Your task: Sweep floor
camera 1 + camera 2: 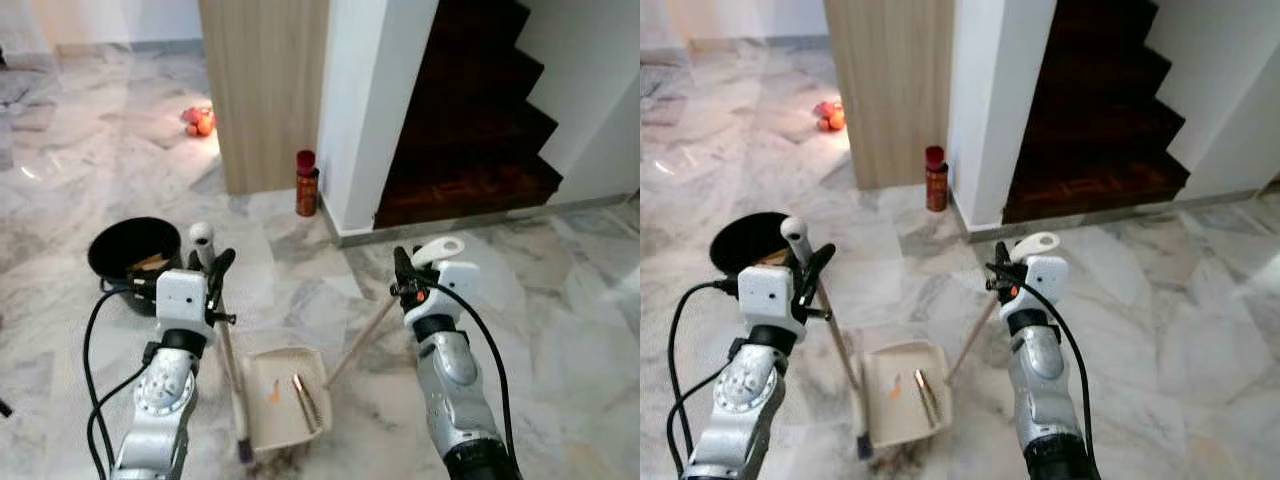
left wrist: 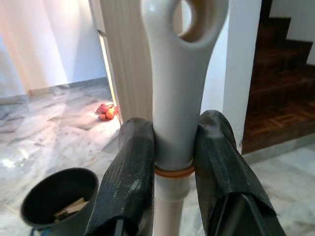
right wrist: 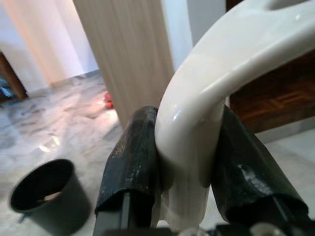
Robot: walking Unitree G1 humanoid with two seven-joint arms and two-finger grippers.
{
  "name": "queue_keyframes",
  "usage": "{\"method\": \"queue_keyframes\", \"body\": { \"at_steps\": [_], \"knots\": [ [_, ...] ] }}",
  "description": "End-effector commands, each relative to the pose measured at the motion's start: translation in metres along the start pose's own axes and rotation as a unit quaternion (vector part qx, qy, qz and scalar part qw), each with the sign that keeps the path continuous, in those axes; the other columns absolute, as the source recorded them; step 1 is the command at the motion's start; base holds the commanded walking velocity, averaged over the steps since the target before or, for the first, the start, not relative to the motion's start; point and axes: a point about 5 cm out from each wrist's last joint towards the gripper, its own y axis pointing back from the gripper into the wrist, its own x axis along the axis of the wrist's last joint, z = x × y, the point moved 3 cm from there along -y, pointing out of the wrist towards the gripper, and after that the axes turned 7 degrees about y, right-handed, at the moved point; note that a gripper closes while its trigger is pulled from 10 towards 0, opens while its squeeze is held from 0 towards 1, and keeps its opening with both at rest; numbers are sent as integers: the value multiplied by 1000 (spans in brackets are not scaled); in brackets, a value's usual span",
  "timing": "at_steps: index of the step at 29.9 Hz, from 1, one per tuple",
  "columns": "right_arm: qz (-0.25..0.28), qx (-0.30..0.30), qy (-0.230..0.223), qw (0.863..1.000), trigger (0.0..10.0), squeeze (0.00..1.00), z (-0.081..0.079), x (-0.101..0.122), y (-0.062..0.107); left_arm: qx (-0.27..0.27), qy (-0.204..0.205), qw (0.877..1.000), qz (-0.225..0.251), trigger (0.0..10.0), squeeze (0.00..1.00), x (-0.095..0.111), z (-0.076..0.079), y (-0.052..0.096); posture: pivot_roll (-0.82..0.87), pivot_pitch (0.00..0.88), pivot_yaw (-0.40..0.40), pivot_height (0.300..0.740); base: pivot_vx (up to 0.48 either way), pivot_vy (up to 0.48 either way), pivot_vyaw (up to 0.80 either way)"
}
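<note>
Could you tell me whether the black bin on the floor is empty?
No, the black bin has a light brown scrap lying inside it, visible through its open top beside the left gripper.

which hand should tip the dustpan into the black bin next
Likely the right hand: it grips the dustpan handle, while the left hand holds the broom. The black bin sits front-left.

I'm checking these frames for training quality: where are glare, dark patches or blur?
Left eye view: window glare washes the marble floor at far left, and the stairs are nearly black. Left wrist view: the broom handle is soft up close. Right wrist view: the dustpan handle is blurred, with highlights.
</note>
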Motion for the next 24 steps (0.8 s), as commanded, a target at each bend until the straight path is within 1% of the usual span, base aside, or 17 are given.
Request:
{"method": "queue_keyframes", "body": {
  "at_steps": [1, 3, 22, 24],
  "knots": [
    [26, -2, -8, 1000, 10000, 0, 1, 12, -2, -3, -7, 1000, 21, 10000, 0, 10, 1, -3, 128, 41, -45, 740, 0, 289, 556],
    [25, -2, -9, 1000, 10000, 0, 1, 11, -2, -4, -7, 1000, 21, 10000, 0, 10, 2, -3, 128, 42, -45, 740, 0, 289, 494],
    [25, 4, -9, 1000, 10000, 0, -1, 11, -2, -4, -7, 1000, 22, 10000, 0, 11, 2, -4, 129, 43, -47, 740, 0, 289, 0],
    [25, 5, -8, 1000, 10000, 0, -1, 11, -2, -3, -8, 1000, 22, 10000, 0, 11, 2, -4, 129, 43, -47, 740, 0, 285, 450]
  ]
}}
